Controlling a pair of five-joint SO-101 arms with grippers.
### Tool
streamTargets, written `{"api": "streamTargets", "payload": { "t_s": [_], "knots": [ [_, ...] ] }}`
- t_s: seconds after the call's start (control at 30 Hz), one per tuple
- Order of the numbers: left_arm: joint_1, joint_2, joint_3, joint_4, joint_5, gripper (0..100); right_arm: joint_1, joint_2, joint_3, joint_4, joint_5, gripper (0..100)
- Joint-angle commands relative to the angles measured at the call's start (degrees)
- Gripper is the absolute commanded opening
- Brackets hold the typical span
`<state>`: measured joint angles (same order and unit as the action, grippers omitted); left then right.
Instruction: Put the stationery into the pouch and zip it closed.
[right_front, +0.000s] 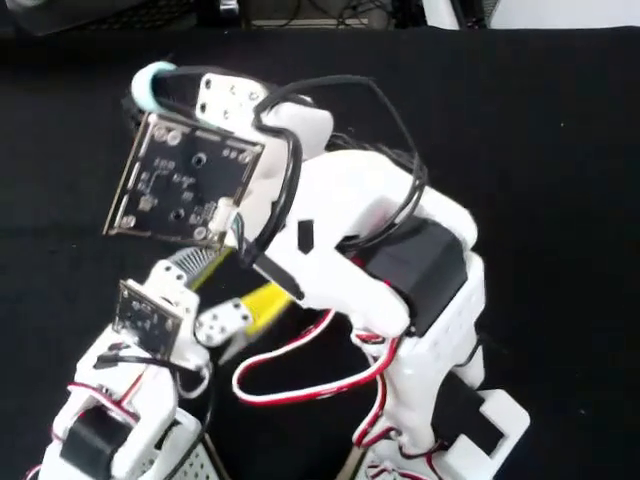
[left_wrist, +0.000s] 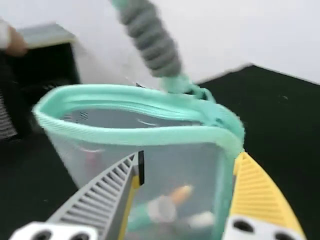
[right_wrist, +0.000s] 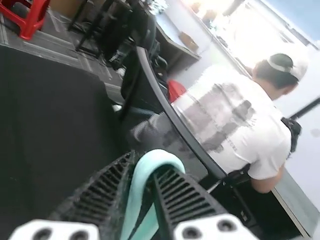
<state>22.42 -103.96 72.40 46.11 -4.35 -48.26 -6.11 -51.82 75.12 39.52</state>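
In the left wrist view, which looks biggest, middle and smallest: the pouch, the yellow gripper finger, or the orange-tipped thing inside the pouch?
1. pouch, biggest.
2. yellow gripper finger; it is close to the camera, which makes it look big.
3. orange-tipped thing, smallest.

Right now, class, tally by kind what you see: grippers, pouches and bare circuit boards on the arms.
Grippers: 2, left gripper and right gripper
Pouch: 1
Circuit boards: 2
Total: 5
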Motion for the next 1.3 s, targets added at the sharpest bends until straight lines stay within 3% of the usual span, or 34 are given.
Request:
{"api": "streamTargets", "payload": {
  "t_s": [0.0, 0.1, 0.27, 0.47, 0.6, 0.83, 1.0, 1.27],
  "knots": [
    [-7.2, -0.1, 3.2, -6.6, -3.1, 30, -0.3, -0.2, -0.4, -1.1, -0.2, 1.2],
    [-11.4, -0.1, 5.1, -7.2, -3.7, 30, 1.7, -0.3, -0.4, -1.1, -0.2, 1.2],
    [-12.7, -0.2, 5.1, -5.6, -3.7, 30, 7.3, -0.1, -0.4, -4.5, 3.2, 1.2],
    [-9.5, -0.2, 0.7, 1.8, -3.4, 30, 15.0, -0.2, -0.4, -11.6, 3.8, 1.2],
    [-4.3, -0.2, -1.9, 1.4, -3.6, 30, 17.1, -0.2, -0.4, -14.3, 3.8, 1.2],
    [-6.3, 0.3, 4.4, -14.5, -3.9, 30, 17.0, -2.1, -1.7, -13.2, 4.0, 1.2],
    [-10.7, 0.3, 12.1, -27.2, -3.9, 30, 14.5, -5.8, -1.6, -6.3, 7.1, 1.2],
    [-12.8, 0.0, 16.0, -30.4, -3.4, 29, 6.4, -11.9, -1.0, 0.5, 7.1, 1.2]
  ]
}}
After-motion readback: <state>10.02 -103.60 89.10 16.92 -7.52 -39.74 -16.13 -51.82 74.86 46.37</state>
